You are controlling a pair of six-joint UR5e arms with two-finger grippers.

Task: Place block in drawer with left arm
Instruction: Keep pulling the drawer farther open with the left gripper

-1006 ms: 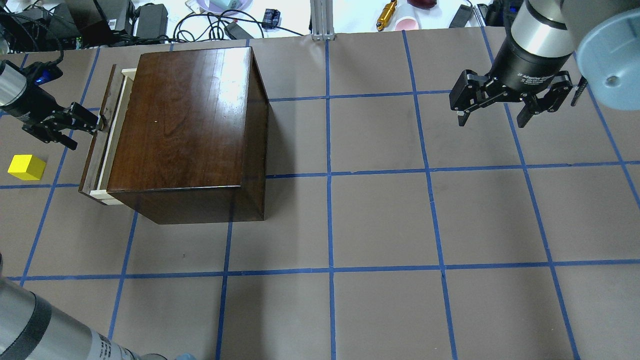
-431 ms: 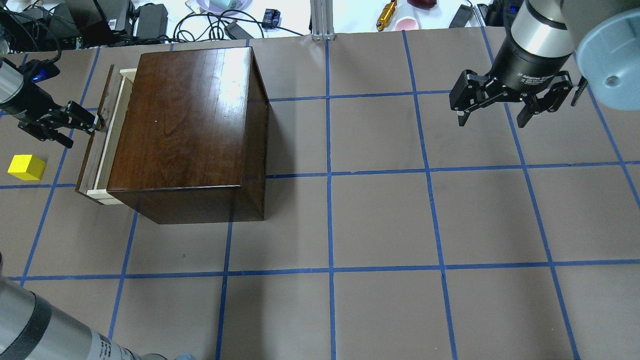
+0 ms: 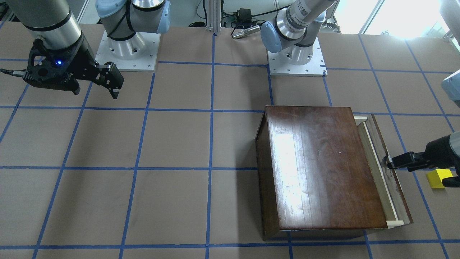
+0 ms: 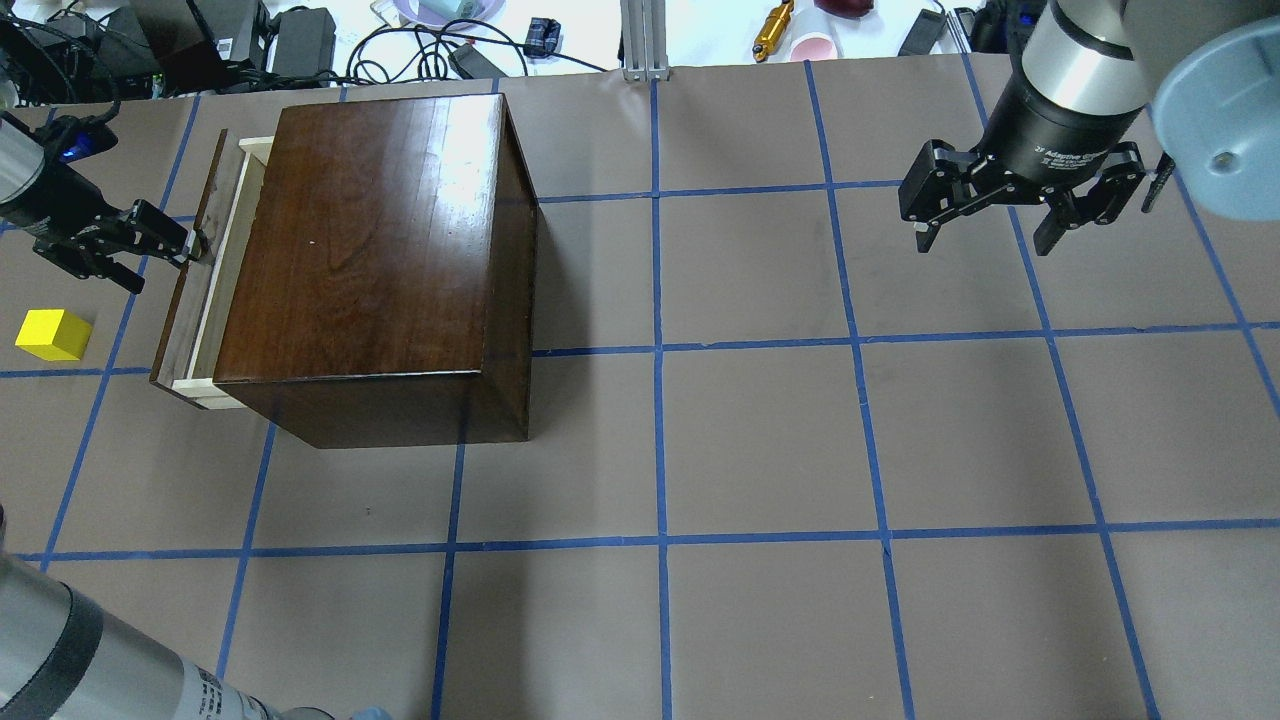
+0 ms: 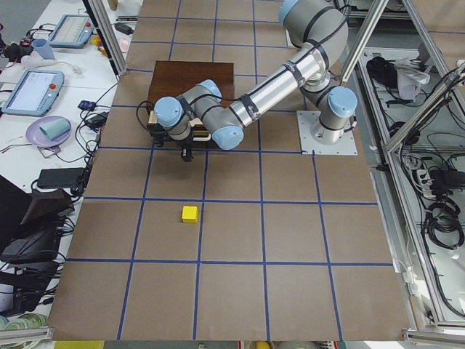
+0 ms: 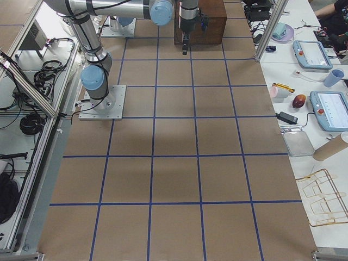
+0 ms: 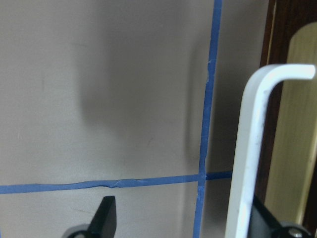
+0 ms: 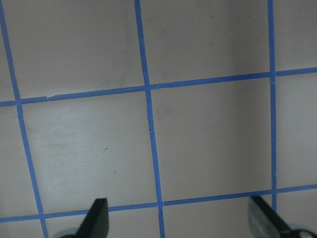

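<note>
The yellow block (image 4: 52,334) lies on the table left of the dark wooden box (image 4: 370,230); it also shows in the front-facing view (image 3: 439,177). The drawer (image 4: 215,262) is pulled out a little on the box's left side, showing a narrow strip of pale wood behind its dark front panel (image 4: 185,290). My left gripper (image 4: 163,267) is open, one finger against the metal pull (image 7: 250,148), which stands beside the right finger in the left wrist view. My right gripper (image 4: 985,240) is open and empty above the far right of the table.
Cables, power adaptors (image 4: 300,35) and small items lie beyond the table's far edge, with an aluminium post (image 4: 645,40) at its middle. The two arm bases (image 3: 125,46) stand on the robot's side. Blue tape lines grid the table.
The left gripper has drawn slightly left and the drawer has slid a little further out with it. The block and the right arm have not moved.
</note>
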